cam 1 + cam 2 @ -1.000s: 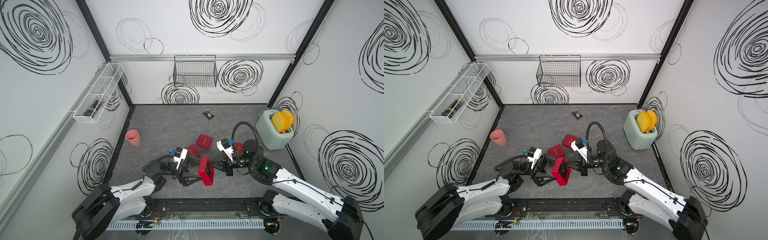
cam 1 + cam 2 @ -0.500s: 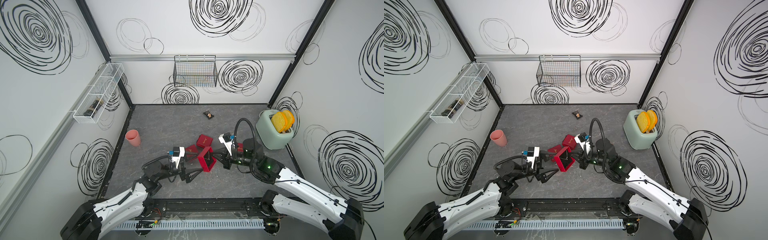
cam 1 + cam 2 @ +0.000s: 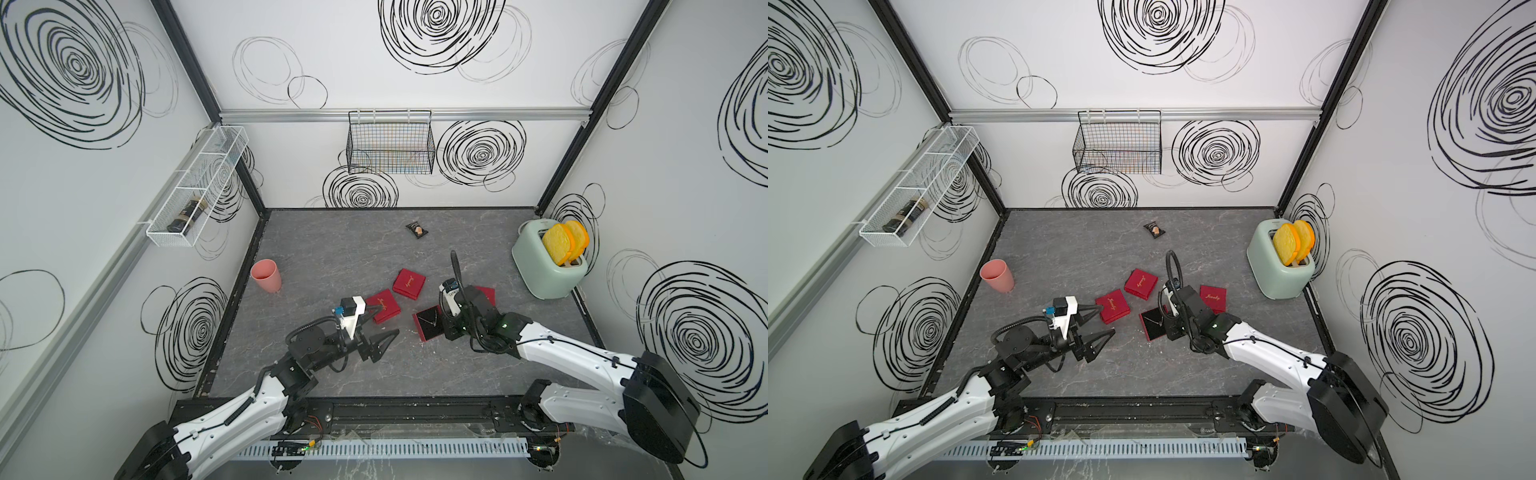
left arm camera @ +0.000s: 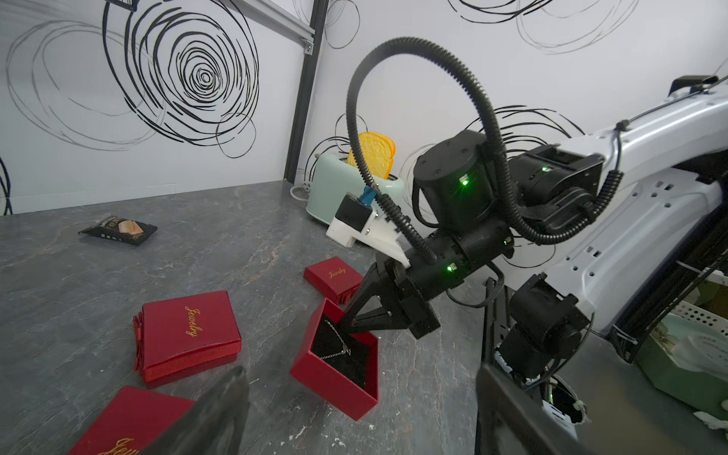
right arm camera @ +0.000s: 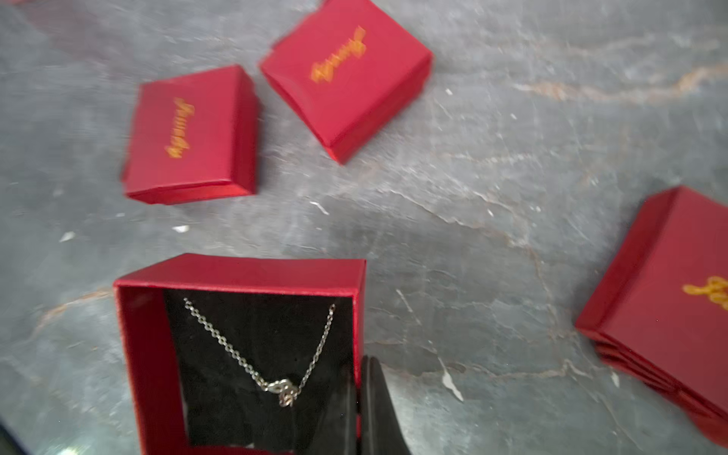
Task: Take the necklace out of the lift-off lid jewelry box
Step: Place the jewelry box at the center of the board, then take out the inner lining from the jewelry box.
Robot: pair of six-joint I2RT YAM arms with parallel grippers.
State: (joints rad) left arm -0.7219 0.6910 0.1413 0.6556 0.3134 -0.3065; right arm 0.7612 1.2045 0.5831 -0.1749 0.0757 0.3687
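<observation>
**Item: necklace [image 5: 275,388], lid off, extraction pending**

Location: laid on the black insert [image 5: 252,413] of the open box [image 4: 335,378], centre-near on the counter [image 3: 332,249], with closed red boxes [image 3: 409,284] just beyond it. Right fingers [image 5: 374,405]: together, clamped on the box's right wall, which they appear to steady. The chain's pendant sits just left of them, inside the wall, untouched. Left fingers [image 4: 220,413]: wide apart, empty, left of the box and clear of it, pointing toward it. Step, as judged: box opened and braced, chain not yet grasped. Next move likely calls for the left fingers to reach over the near-left wall, descend onto the insert and close on the very fine chain.
</observation>
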